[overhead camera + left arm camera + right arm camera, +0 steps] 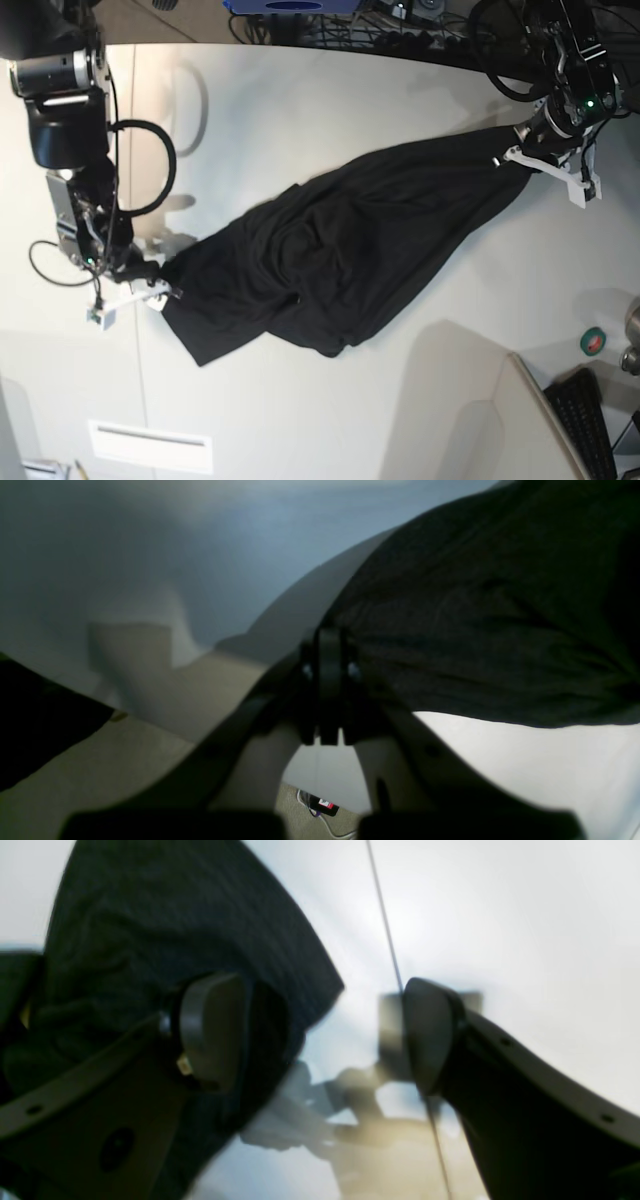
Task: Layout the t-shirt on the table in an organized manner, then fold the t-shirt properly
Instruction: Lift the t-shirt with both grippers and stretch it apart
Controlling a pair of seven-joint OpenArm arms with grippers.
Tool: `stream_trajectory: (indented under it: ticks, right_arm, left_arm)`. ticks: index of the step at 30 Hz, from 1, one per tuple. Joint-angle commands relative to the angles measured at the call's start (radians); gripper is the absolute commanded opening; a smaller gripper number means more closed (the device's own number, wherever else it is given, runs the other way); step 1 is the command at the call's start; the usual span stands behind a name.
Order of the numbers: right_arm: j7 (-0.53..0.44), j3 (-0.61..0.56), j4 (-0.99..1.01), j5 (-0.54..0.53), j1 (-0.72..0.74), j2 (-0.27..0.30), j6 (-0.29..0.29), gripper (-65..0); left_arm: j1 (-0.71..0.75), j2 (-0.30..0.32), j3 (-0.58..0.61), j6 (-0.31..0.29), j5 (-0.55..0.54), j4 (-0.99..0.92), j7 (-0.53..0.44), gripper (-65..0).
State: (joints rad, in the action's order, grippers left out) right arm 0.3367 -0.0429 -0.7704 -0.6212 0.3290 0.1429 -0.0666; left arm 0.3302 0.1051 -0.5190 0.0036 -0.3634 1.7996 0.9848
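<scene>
A: Where's the shirt (340,265)?

B: On the table (300,100), bunched into a long diagonal band — its long axis runs from the left gripper (525,150) at one end across to the right gripper (160,290) at the other.

A: And the tools?

B: The left gripper's jaws are pressed together, pinching a bit of the shirt's edge and pulling it taut. The right gripper's jaws are spread wide — one finger (210,1030) over the cloth, the other over bare table, the corner of the shirt just between and beside them, nothing gripped.

A: So which arm matters next?

B: The right, I'd judge. It is at the loose end, so it must close on that corner for both arms to spread the shirt along that axis.
</scene>
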Motion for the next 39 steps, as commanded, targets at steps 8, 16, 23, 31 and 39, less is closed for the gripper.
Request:
stream_trajectory:
  ticks: [8,16,23,31,39]
  right_arm:
    - [0.017,-0.002,0.035,-0.018,0.026,-0.047,0.027,-49.4]
    - [0.080,0.008,-0.258,-0.024,-0.150,0.001,0.020,-65.0]
    - [0.135,0.008,-0.917,-0.024,-0.517,0.091,-0.152,-65.0]
    - [0.149,0.174,-1.224,-0.024,-0.588,0.151,-0.235,-65.0]
    - [0.391,0.328,-0.978,-0.019,-0.182,0.165,-0.233,-65.0]
  left_arm:
    - [-0.003,0.009,-0.002,0.002,-0.001,0.015,-0.013,-65.0]
    - [-0.001,0.014,-0.010,0.002,0.002,0.033,-0.011,-65.0]
    - [0.017,0.040,-0.010,0.002,-0.004,0.138,-0.007,-65.0]
    - [-0.205,0.061,-0.011,0.002,-0.006,0.157,0.154,-65.0]
    - [-0.596,0.051,0.208,0.002,0.019,-0.053,0.167,-65.0]
